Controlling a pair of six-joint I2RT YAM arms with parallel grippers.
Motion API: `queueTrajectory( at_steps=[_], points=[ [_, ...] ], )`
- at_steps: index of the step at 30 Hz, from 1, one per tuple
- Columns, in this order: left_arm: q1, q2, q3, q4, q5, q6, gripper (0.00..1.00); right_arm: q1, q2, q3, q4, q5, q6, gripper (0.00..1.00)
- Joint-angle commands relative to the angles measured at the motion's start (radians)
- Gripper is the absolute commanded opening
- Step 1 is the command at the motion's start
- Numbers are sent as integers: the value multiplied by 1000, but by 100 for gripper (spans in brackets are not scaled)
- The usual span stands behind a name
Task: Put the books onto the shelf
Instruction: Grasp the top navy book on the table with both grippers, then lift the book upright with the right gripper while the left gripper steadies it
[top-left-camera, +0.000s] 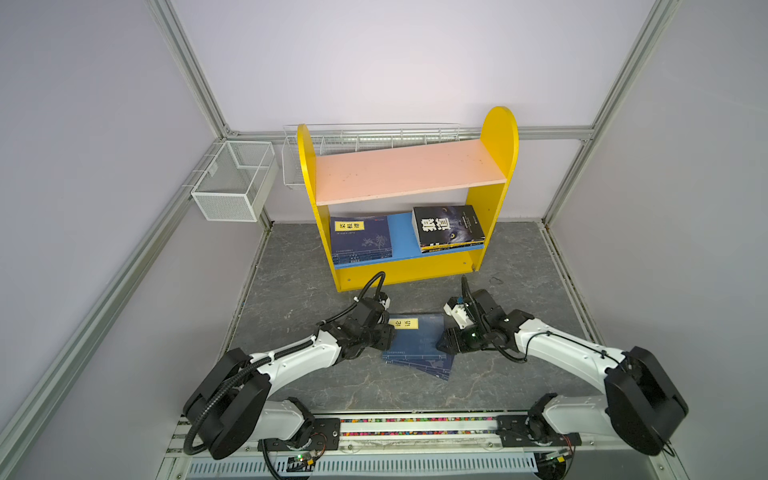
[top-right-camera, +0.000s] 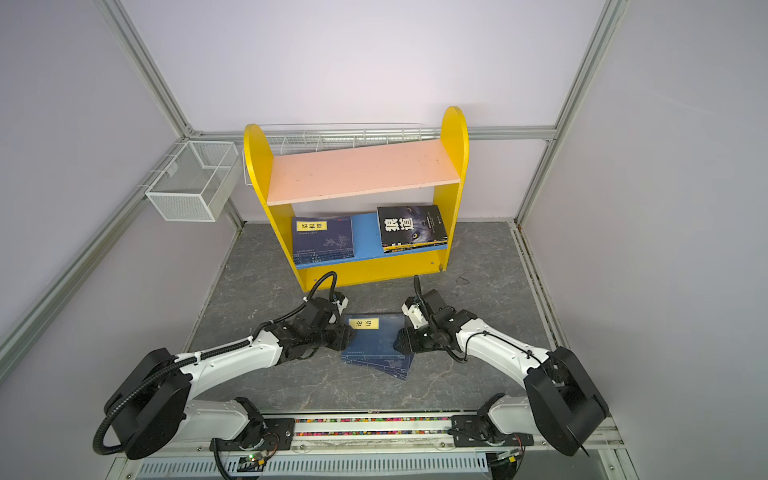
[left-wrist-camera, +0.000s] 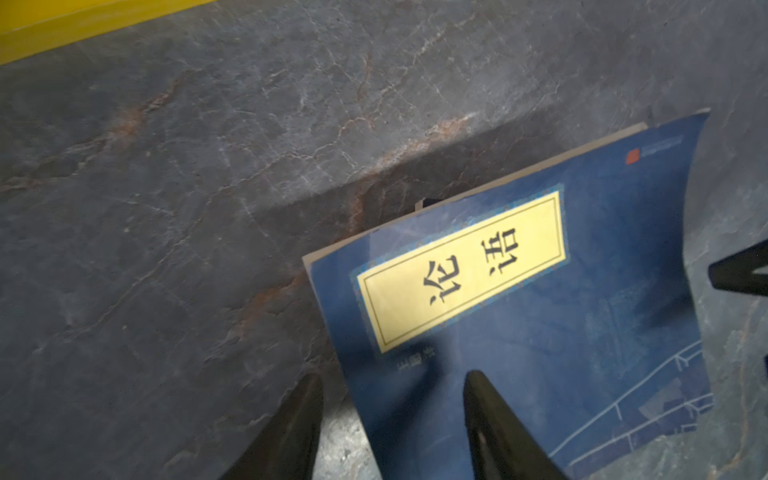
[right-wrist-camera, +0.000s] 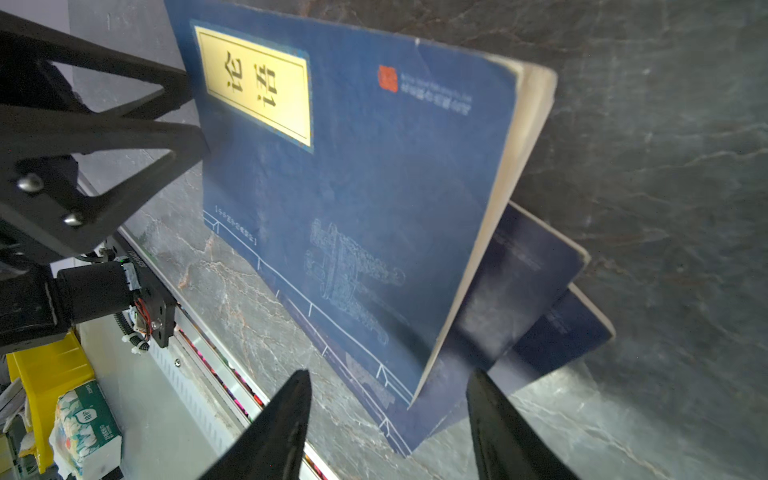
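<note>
Your loose pile of navy books (top-left-camera: 419, 353) lies on the desk (top-left-camera: 291, 299), lower centre in both top views, in front of the shelf (top-left-camera: 498, 137) and apart from it. The top book (top-left-camera: 415, 338) shows a yellow label at its upper left. More navy covers (right-wrist-camera: 540, 282) fan out under its lower right corner.

Your left gripper (top-left-camera: 388, 334) sits at the top book's left edge, just beside the label. Its fingers are parted, and in the left wrist view one is over the cover and one is off it over the desk. Can't tell if they press on the book.

Your right gripper (top-left-camera: 442, 343) is at the book's right edge, fingers wide. In the right wrist view the book's near corner sits between them, nothing pinched. That edge looks raised off the covers below, pages showing.

On the shelf's blue lower board (top-left-camera: 401, 241), a flat navy stack (top-left-camera: 361, 241) lies at left. A black book (top-left-camera: 449, 224) lies on yellow-edged ones at right
</note>
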Motion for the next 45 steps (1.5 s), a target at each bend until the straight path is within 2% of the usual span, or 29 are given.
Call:
queueTrajectory(
  at_steps=[1, 7, 11, 19, 23, 26, 28, 31, 35, 38, 42, 45],
  points=[
    [-11, 41, 34, -14, 7, 35, 48, -6, 48, 5, 36, -30, -12, 63],
    [-32, 119, 67, -67, -1, 45, 34, -7, 99, 5, 52, -44, -7, 62],
    [-35, 148, 78, -75, 2, 50, 27, -20, 84, 9, 84, -97, -13, 62],
    [-35, 158, 85, -77, 17, 57, 26, -48, 34, 73, 209, -256, 25, 58],
    [-35, 155, 85, -79, 16, 56, 27, -48, 30, 112, 200, -250, 29, 48],
    [-35, 152, 86, -82, 8, 52, 29, -48, 17, 121, 188, -205, 32, 30],
    [-35, 139, 86, -90, -12, 45, 32, -48, 1, 122, 175, -164, 21, 17],
    [-33, 88, 115, -152, -94, 3, 38, -54, -33, 120, 160, -123, -2, 8],
    [-9, -57, 142, -204, -167, -62, 50, -89, -72, 112, 178, -154, -2, 7],
    [80, -192, 133, -197, -64, -99, 63, -127, -111, 110, 228, -227, 9, 7],
    [255, -327, 77, -122, 184, -188, 76, -182, -160, 120, 324, -332, 62, 7],
    [331, -368, 53, -77, 345, -234, 85, -197, -165, 137, 395, -403, 112, 7]
  ],
)
